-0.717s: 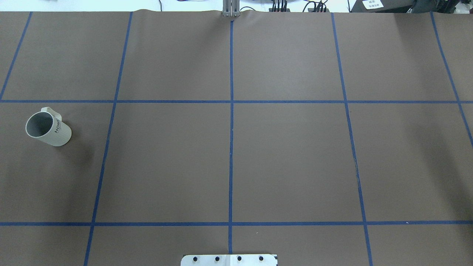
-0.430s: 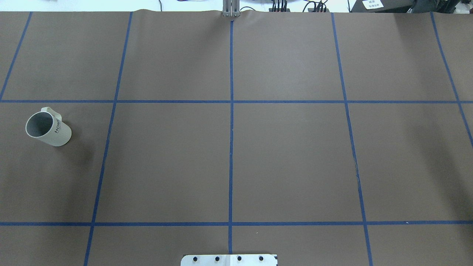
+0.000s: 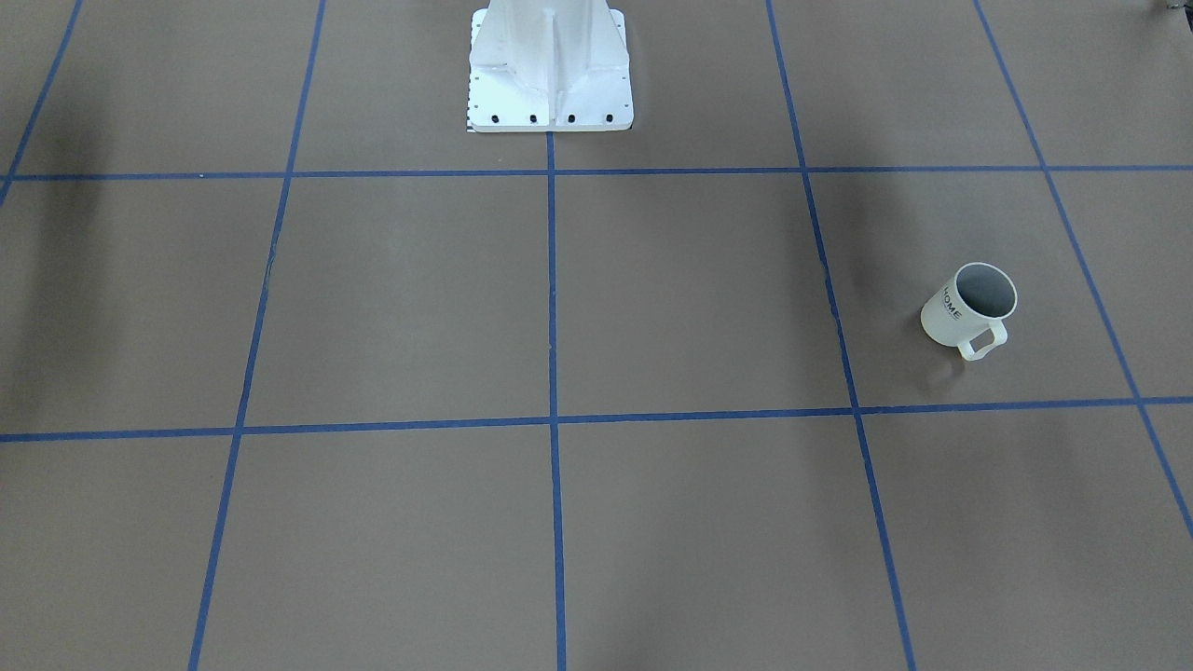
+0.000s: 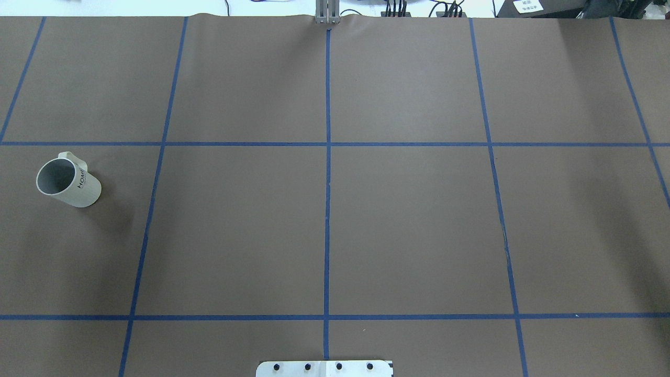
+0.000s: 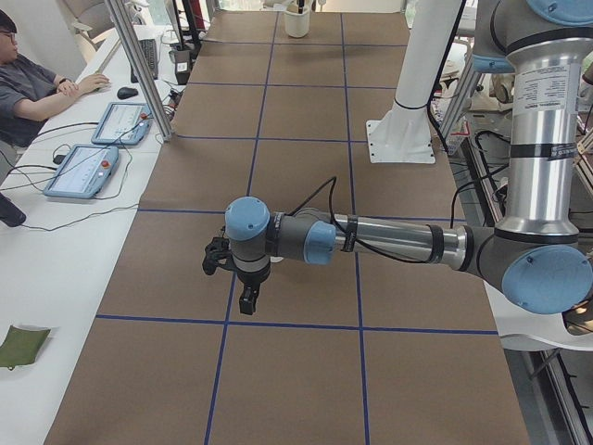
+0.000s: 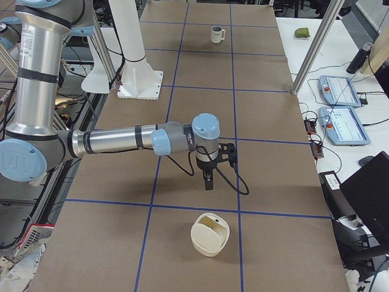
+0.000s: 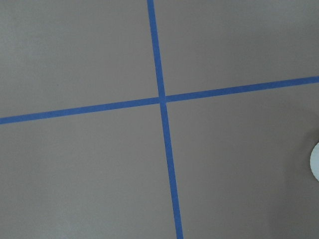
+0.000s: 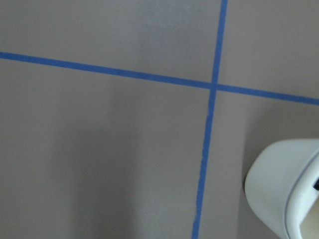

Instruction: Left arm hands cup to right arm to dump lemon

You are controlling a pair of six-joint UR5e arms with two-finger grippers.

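Cup (image 4: 70, 184) upright on table (image 4: 324, 209) in o/head view; L gripper (image 5: 246, 302), R gripper (image 6: 208, 182) show only in side views; both empty; open or closed: can't tell.

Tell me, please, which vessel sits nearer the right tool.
The cream tub, close by the right tool; the cup, with handle and HOME print, is far off at the other end.

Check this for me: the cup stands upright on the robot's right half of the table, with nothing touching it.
Wrong side. The cup stands upright on the robot's left half of the table, with nothing touching it; the overhead view shows it near that view's left edge.
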